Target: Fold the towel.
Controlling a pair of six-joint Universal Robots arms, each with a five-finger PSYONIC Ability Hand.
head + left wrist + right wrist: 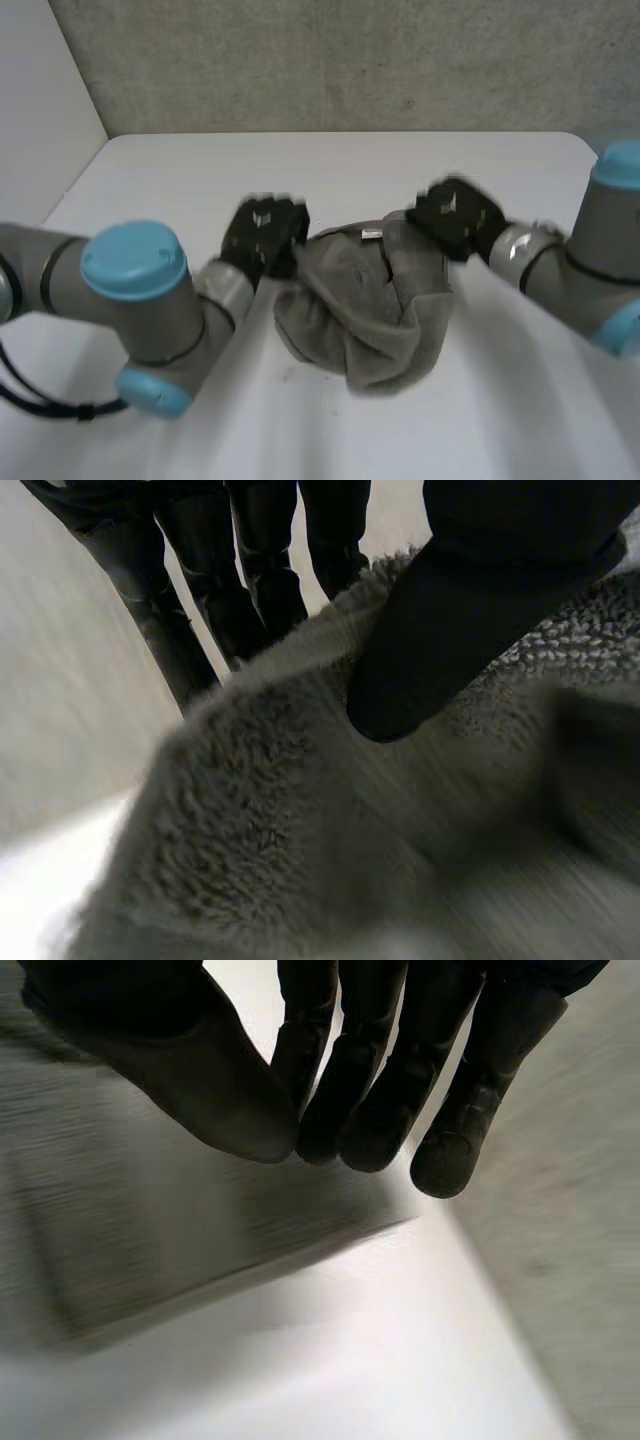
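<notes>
Out in the middle of the white tabletop (200, 170) sits the grey towel (365, 320), bunched into a lumpy heap rather than lying flat; its far edge is drawn up between the two hands, which I reckon is the setup for lifting and spreading it before any real fold can happen. The left hand (262, 238) is at the far-left end of that edge, and its wrist view shows a proper pinch: thumb (420, 670) on one face of the cloth, straight fingers (240, 590) behind it; the right hand (455, 215) is up against the far-right end, but honestly I can't tell whether it has any cloth in its grip. The towel looks thick and loopy, terry-type, with a small pale tag (372, 233) near the raised edge; floppy stuff, so I'd guess it sags wherever it isn't held.
</notes>
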